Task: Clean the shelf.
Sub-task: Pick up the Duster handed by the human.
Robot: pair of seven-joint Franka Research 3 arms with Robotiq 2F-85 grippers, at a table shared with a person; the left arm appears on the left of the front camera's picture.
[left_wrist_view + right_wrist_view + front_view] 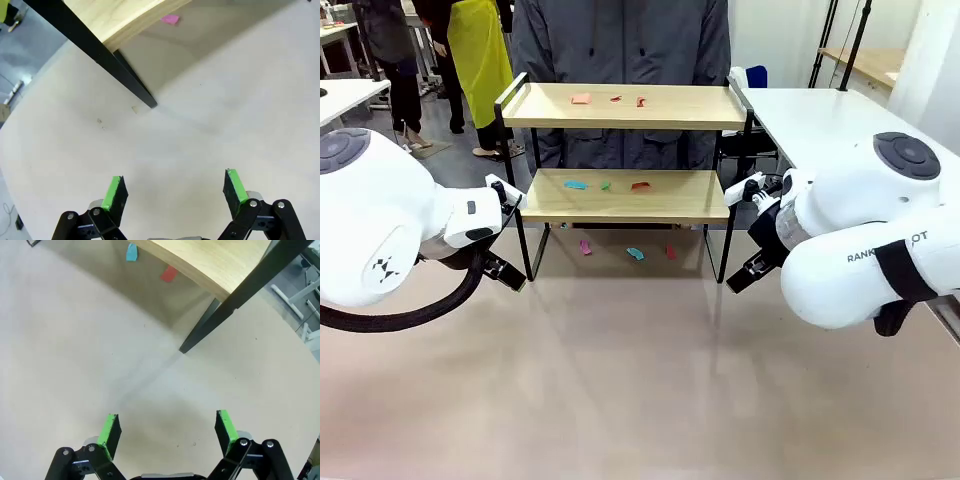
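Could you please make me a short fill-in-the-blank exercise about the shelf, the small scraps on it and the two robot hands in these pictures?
1. The shelf has ___ wooden boards.
2. In the front view, the teal scrap on the lower board lies to the ___ of the green scrap.
3. The left hand and the right hand are both ___ and hold nothing.
Missing words: two; left; open.

Beige bench (640, 400) spans near side. Person in grey coat (620, 40) stands at far edge, centre. White table (820, 120) far right. Yellow garment (478, 45) far left, bkgd.
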